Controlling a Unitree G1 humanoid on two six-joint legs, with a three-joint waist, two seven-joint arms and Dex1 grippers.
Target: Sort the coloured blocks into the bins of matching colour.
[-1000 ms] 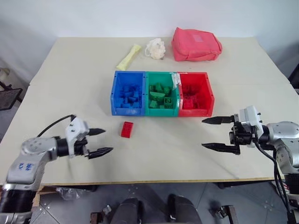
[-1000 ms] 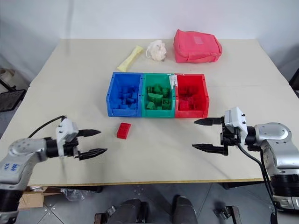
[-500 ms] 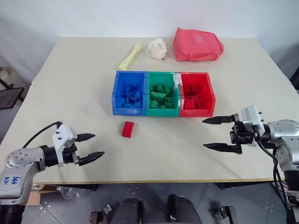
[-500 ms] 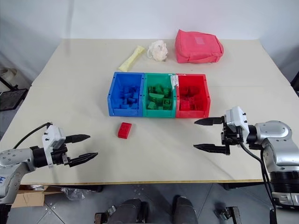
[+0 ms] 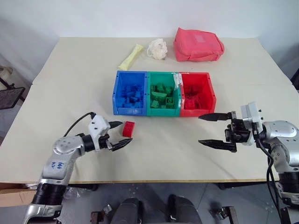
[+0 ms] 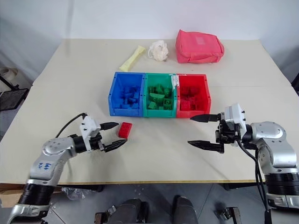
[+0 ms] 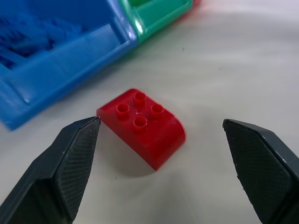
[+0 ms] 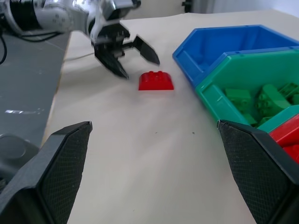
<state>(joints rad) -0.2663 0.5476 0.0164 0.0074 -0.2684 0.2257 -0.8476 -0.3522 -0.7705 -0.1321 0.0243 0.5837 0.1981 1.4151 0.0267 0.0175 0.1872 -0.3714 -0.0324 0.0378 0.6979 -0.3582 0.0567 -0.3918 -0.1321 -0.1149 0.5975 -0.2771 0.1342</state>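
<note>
A red block (image 5: 128,129) with a rounded edge lies on the table, in front of the blue bin (image 5: 114,95). My left gripper (image 5: 125,132) is open, low over the table, its fingertips (image 7: 79,140) on either side of the block's near end without touching it. The green bin (image 5: 163,73) and the red bin (image 5: 212,97) join the blue one in a row, each holding blocks of its own colour. In front of the red bin my right gripper (image 5: 199,129) is open and holds nothing. The right wrist view shows the block (image 8: 156,80) and the left gripper (image 8: 133,56) beyond it.
A red fabric pouch (image 5: 198,44), a white scrunched ball (image 5: 156,48) and a yellow stick-like thing (image 5: 129,57) lie at the back of the table. The table's front edge (image 5: 154,180) runs just below both arms.
My left gripper first drew back to the left, then swung right and forward up to the red block, still open. The right gripper kept its place.
</note>
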